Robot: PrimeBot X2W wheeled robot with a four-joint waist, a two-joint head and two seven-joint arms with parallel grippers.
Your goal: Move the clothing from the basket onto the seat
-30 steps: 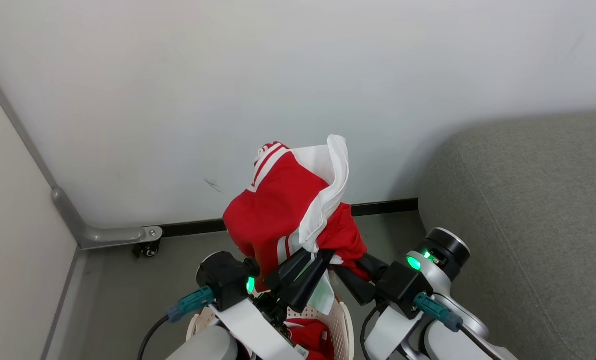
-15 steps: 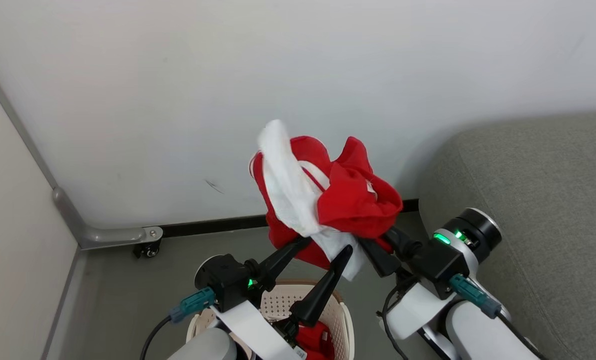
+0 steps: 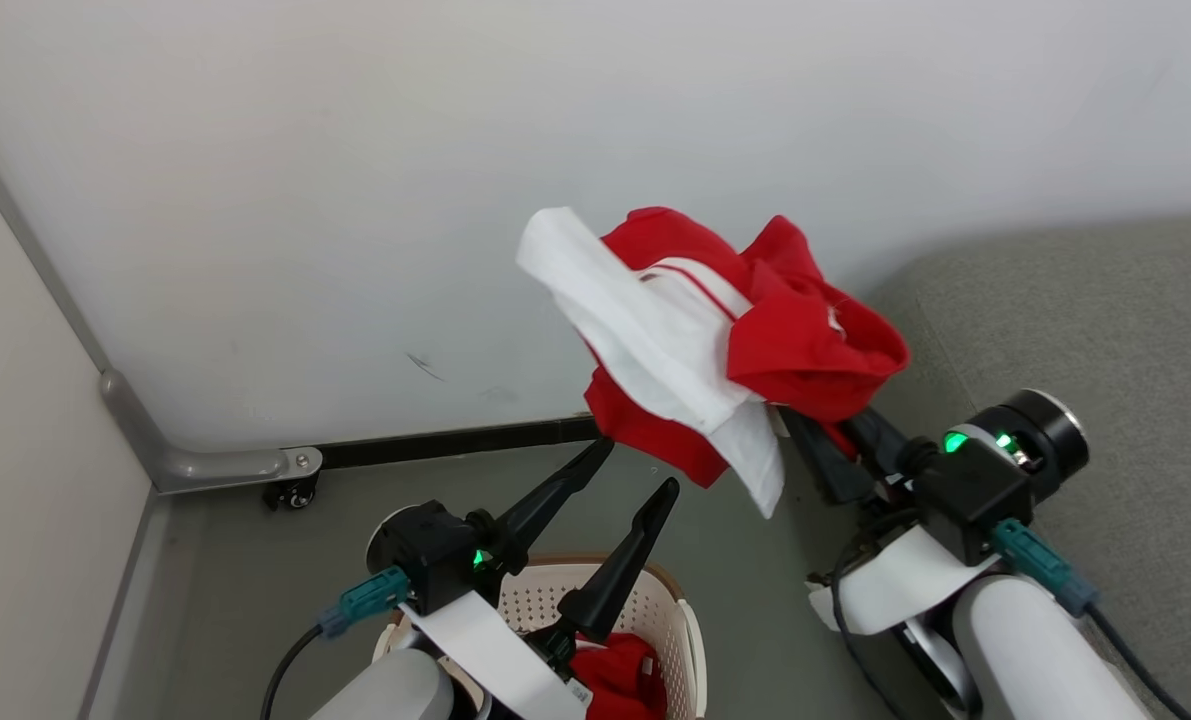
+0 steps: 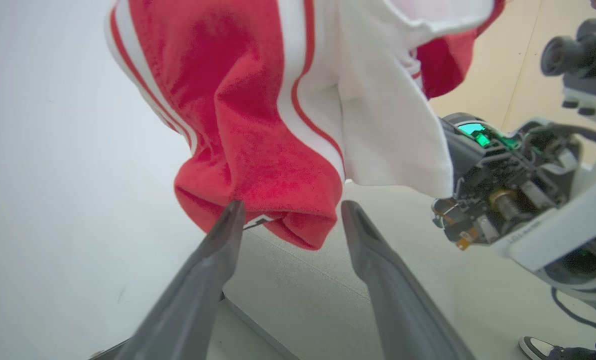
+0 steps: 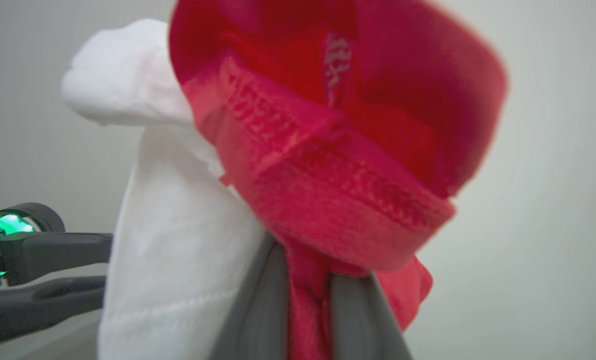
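Observation:
A red garment with white stripes and a white panel (image 3: pixel 725 350) hangs in the air, held by my right gripper (image 3: pixel 805 425), whose fingers are shut on its red fabric (image 5: pixel 308 295). My left gripper (image 3: pixel 640 462) stands open just below and left of the garment (image 4: pixel 257 150), holding nothing. The cream-white basket (image 3: pixel 680 620) with a brown rim sits on the floor under my left arm, with another red garment (image 3: pixel 620 675) inside. The grey sofa seat (image 3: pixel 1105 320) fills the right side.
A white wall stands close behind the garment, with a black skirting strip (image 3: pixel 455 440) and a grey metal bracket with a caster (image 3: pixel 285 480) at the floor on the left. A person's shoe (image 4: pixel 538 347) shows at the bottom right of the left wrist view.
My left gripper has let go of the garment and opened. My right gripper has carried the garment up and to the right, toward the sofa.

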